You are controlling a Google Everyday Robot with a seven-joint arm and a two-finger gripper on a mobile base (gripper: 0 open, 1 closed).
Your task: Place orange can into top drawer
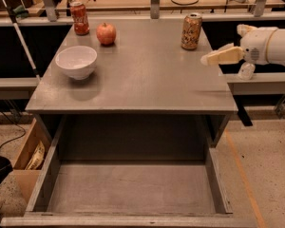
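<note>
The claw (219,57) is held off the table's (133,84) right edge, near the orange can (192,31) and apart from it. It is open, and its arm is cut off at the right. One orange can is stood upright on the table's far right. One red can (79,18), one apple (106,33) and one bowl (76,62) are counted on the left. One drawer (133,189) is pulled open below, its bare bottom shown.

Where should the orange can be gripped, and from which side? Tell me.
Around the middle of the orange can, from its right. It stands upright with round sides bare and nothing close by; the gripper hovers to its right, a little nearer the camera.
</note>
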